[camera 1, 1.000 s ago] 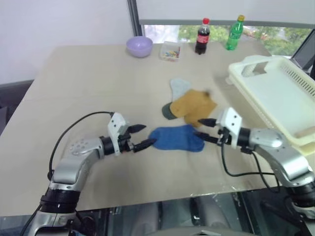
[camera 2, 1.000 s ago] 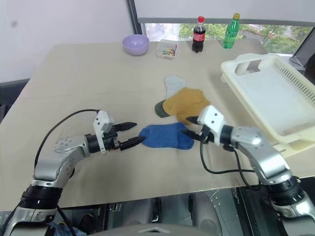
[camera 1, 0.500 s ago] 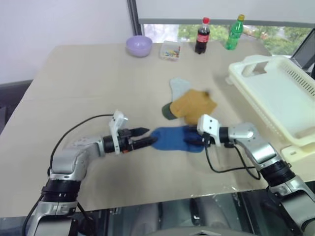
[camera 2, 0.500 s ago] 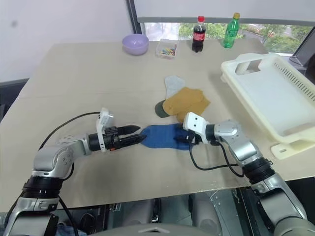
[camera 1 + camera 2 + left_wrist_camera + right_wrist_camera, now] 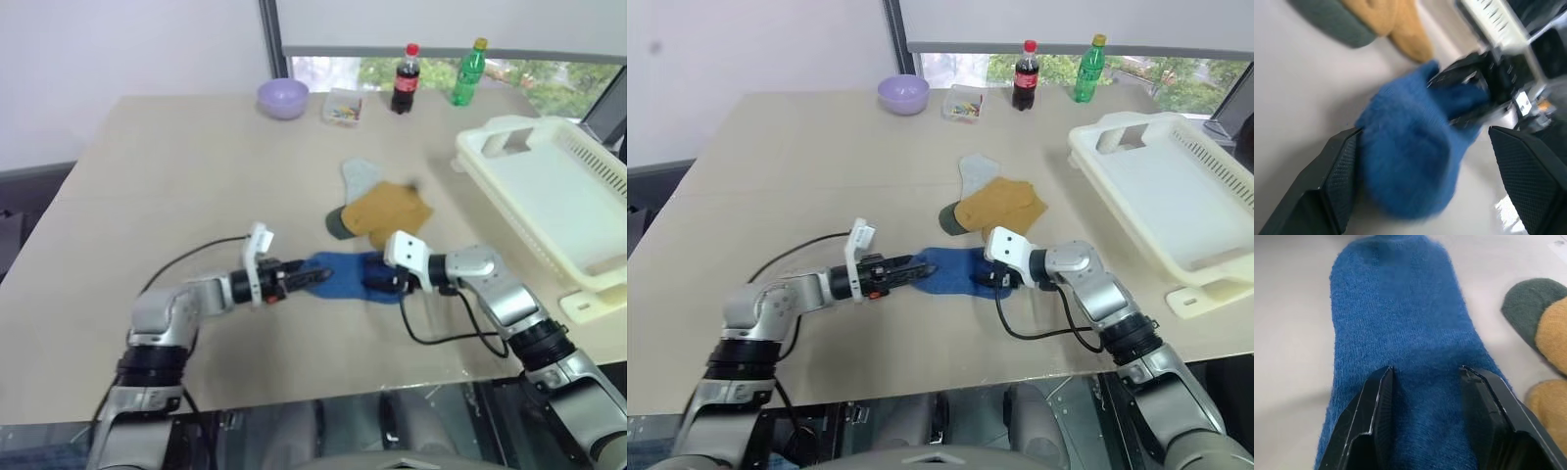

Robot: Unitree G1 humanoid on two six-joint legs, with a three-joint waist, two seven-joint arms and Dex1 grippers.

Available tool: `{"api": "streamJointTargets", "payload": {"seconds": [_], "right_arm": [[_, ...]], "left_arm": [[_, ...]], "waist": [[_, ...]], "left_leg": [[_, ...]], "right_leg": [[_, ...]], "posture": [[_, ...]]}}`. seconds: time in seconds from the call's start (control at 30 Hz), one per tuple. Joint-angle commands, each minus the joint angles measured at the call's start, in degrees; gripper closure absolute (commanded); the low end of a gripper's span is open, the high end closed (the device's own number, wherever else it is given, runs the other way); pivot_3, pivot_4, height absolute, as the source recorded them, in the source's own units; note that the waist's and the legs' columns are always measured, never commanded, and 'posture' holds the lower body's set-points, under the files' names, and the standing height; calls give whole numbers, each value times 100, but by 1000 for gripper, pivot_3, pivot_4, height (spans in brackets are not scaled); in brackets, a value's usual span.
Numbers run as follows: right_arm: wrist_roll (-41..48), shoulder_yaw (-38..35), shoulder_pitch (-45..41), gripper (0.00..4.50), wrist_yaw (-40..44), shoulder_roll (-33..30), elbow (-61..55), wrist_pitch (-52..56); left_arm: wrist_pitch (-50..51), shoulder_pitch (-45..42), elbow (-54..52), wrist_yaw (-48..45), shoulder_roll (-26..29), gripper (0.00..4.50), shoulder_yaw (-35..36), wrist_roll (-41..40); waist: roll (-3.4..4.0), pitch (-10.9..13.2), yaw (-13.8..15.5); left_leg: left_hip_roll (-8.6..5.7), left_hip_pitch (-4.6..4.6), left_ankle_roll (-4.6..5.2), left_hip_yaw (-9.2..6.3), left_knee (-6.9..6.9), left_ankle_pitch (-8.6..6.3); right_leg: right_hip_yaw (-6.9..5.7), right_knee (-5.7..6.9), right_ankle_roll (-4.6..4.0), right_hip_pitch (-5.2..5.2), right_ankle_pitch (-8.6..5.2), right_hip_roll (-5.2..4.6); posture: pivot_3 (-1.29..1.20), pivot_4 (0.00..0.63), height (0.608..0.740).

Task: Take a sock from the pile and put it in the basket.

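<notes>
Beige counter, two arms meeting at one blue sock

Apart from the pile, the blue sock lies flat, well short of the basket. Left end effector gapes around its near end; right end effector rests half-spread on the far end, not clenched. Soft, light, floppy: best pinched at an edge fold.

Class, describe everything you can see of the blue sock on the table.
The blue sock is royal blue, soft and fuzzy-knit, lying flat on the beige table nearest the robot, apart from the yellow sock behind it. The left claw, open, brackets one end; the right claw rests its spread fingers on the other end, fabric showing between them. It is not lifted.
</notes>
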Motion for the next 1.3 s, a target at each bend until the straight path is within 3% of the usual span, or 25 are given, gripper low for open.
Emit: {"api": "streamJointTargets", "payload": {"seconds": [0.03,0.37,0.7,0.83,1.0,1.3], "right_arm": [[-143,35,154,2345,-116,12,-90,142],[-196,-57,253,2345,-229,-118,-222,282],[-181,-183,320,2345,-339,-239,-439,521],[-166,-185,417,2345,-387,-268,-566,602],[-171,-183,479,2345,-430,-248,-618,639],[-158,-137,490,2345,-479,-171,-654,654]], "left_arm": [[742,-204,122,259,-325,262,373,-639],[1489,-587,166,332,-610,262,915,-1598],[1580,-569,79,363,-761,262,651,-1580],[1191,-503,119,242,-550,262,443,-1226],[-548,-548,434,-65,-489,262,267,-282],[-1766,-709,1001,-258,-474,262,-704,1039]], "waist": [[-1,0,-18],[-3,1,-15],[-4,1,-8],[-3,1,-13],[-4,2,1],[-4,2,1]], "left_leg": [[0,0,0,-1,0,0],[-3,-2,0,-9,-3,0],[-5,-4,0,-11,-4,0],[-7,-5,-1,-10,-4,0],[-7,-7,-1,-11,-5,0],[-8,-11,-1,-8,-6,-1]], "right_leg": [[0,-1,-1,0,1,0],[-6,-2,-14,0,8,-2],[-7,-5,-15,0,8,-4],[-6,-8,-13,0,6,-7],[-10,-10,-16,-1,8,-9],[-10,-16,-16,-2,8,-13]], "posture": [[0,150,740],[0,150,740],[0,150,740],[0,150,740],[0,150,740],[0,150,740]]}}
